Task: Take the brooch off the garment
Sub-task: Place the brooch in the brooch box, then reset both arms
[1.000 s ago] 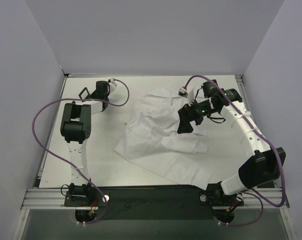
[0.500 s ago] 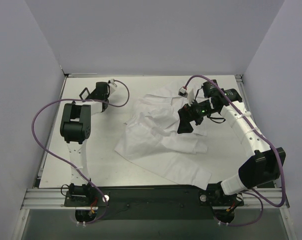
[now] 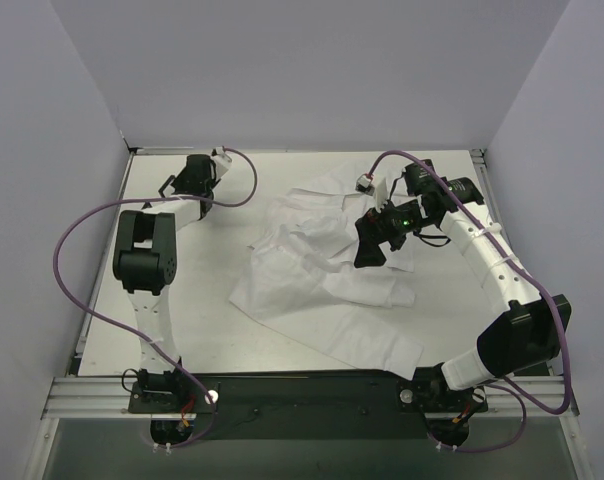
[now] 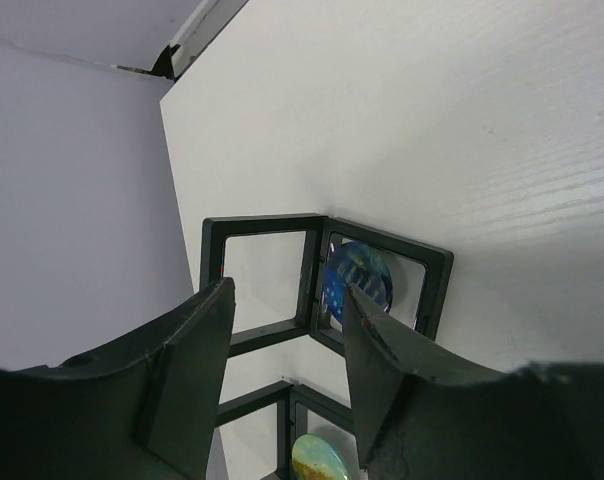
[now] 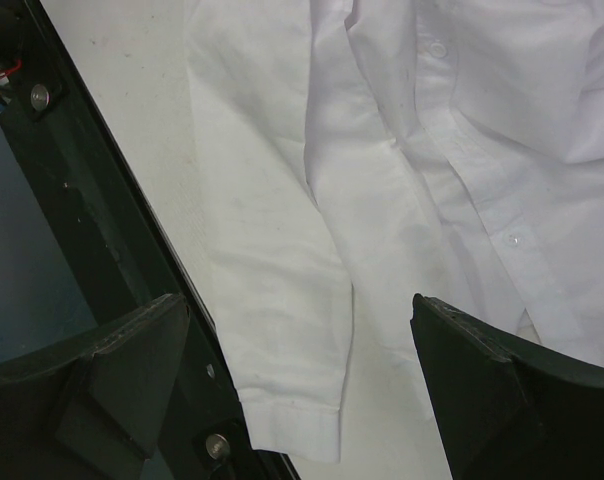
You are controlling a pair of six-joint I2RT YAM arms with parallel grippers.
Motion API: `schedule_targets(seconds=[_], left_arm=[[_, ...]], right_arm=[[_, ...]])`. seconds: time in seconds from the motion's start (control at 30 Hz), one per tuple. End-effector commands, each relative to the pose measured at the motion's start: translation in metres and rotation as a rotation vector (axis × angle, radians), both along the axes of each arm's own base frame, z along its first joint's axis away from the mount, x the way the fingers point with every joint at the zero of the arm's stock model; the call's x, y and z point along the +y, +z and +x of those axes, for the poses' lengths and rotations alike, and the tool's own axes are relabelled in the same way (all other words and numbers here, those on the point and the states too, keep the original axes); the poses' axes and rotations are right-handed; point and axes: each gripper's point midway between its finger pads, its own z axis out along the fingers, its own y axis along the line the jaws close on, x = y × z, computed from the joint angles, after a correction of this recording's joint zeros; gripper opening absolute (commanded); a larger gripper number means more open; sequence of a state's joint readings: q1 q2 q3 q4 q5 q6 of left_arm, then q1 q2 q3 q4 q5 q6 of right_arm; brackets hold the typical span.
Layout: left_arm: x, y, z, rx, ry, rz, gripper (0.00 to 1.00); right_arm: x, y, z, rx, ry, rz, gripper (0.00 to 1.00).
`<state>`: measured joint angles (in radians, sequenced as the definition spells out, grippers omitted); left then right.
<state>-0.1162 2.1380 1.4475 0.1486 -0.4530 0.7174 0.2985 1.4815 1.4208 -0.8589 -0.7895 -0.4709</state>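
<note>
The white garment lies crumpled on the table, right of the middle; its sleeve and cuff show in the right wrist view. No brooch shows on it. My right gripper hovers over the garment, open and empty. My left gripper is at the far left of the table, open and empty. Just beyond its fingertips a round blue brooch lies in an open black frame case. A yellow-green brooch lies in a second black case below it.
The table's far left corner and the grey side wall are close to the left gripper. The table's black front rail runs just beside the garment's cuff. A purple cable loops off the left arm.
My left arm has shifted, its wrist moving a little toward the far left corner. The right arm and the garment have not moved.
</note>
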Motion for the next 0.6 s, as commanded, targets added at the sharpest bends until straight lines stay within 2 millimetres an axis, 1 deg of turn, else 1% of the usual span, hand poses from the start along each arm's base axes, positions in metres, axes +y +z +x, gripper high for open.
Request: schedule_targets(seconds=[0.0,0.07,0.1,0.13,0.17,0.2,0.27,0.3,0.33,0.37,0.4,0.43,0.47,0.5,0.53,0.57], left_arm=[[0.000,0.031,0.000,-0.058,-0.003,-0.039,0.62],[-0.002,0.035,-0.003,-0.060,-0.004,-0.053,0.64],[-0.004,0.032,-0.006,-0.043,-0.007,-0.076,0.65],[-0.007,0.043,-0.008,-0.057,-0.017,-0.100,0.68],[-0.010,0.043,-0.013,-0.046,-0.026,-0.127,0.73],[-0.021,0.056,-0.019,-0.052,-0.059,-0.201,0.79],[-0.033,0.063,-0.033,-0.030,-0.084,-0.293,0.92],[-0.047,0.075,-0.044,-0.011,-0.144,-0.354,0.96],[-0.055,0.082,-0.051,-0.004,-0.171,-0.395,0.97],[-0.066,0.088,-0.058,0.006,-0.199,-0.458,0.97],[-0.073,0.103,-0.072,0.021,-0.223,-0.493,0.97],[-0.094,0.111,-0.082,0.049,-0.319,-0.575,0.97],[-0.105,0.117,-0.091,0.064,-0.352,-0.631,0.97],[-0.112,0.130,-0.108,0.086,-0.389,-0.671,0.97],[-0.131,0.139,-0.121,0.112,-0.485,-0.746,0.97],[-0.140,0.146,-0.133,0.130,-0.524,-0.790,0.97]], right_arm=[[0.001,0.000,-0.006,0.014,0.011,-0.001,1.00],[0.001,0.000,-0.005,0.012,0.010,-0.002,1.00],[0.001,0.000,-0.005,0.012,0.010,-0.004,1.00],[0.000,0.000,-0.004,0.007,0.003,-0.010,1.00],[-0.002,0.001,-0.003,-0.001,0.000,-0.017,1.00],[-0.003,0.002,-0.001,-0.013,-0.006,-0.025,1.00],[-0.009,0.004,0.003,-0.039,-0.028,-0.053,1.00],[-0.011,0.005,0.005,-0.050,-0.034,-0.063,1.00],[-0.013,0.010,0.008,-0.071,-0.042,-0.065,1.00],[-0.018,0.014,0.012,-0.098,-0.064,-0.083,1.00],[-0.021,0.017,0.014,-0.116,-0.078,-0.091,1.00],[-0.022,0.024,0.019,-0.146,-0.090,-0.092,1.00],[-0.026,0.031,0.021,-0.179,-0.109,-0.096,1.00],[-0.032,0.034,0.025,-0.211,-0.135,-0.122,1.00],[-0.035,0.040,0.031,-0.261,-0.158,-0.128,1.00],[-0.040,0.047,0.030,-0.298,-0.187,-0.130,1.00]])
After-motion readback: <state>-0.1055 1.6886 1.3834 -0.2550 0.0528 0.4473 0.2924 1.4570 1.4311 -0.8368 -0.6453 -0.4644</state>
